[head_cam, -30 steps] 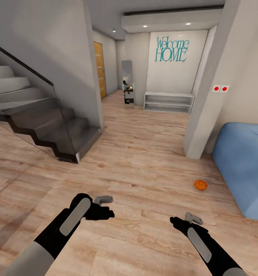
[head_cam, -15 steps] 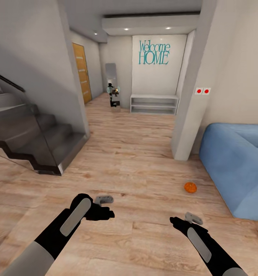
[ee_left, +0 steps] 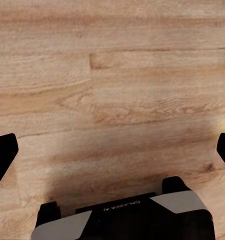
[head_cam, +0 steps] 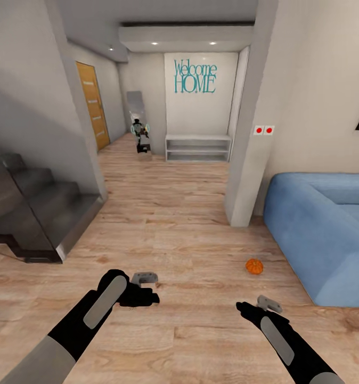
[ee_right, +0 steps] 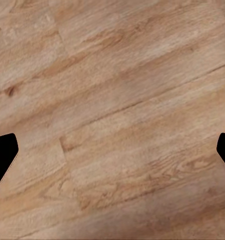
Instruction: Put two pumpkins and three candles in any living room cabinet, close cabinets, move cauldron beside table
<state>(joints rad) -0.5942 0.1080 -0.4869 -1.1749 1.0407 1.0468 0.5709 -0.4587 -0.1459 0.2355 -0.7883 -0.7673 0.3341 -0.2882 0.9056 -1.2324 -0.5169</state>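
Observation:
One small orange pumpkin lies on the wood floor, just left of the blue sofa's side. My right gripper hovers low over the floor, a short way nearer to me than the pumpkin and roughly in line with it. My left gripper is held further left, well apart from the pumpkin. In the wrist views both the left gripper and the right gripper are open, with bare floorboards between the wide-set fingertips. The candles, cabinet, cauldron and table are out of view.
A blue sofa takes up the right side. A grey wall pillar stands behind the pumpkin. Dark stairs rise at the left. Down the hallway are a white shelf, a mirror and a wooden door.
The camera has swung to the right, so the whole picture has slid left, with more sofa and less staircase in it. Both arms keep the same pose.

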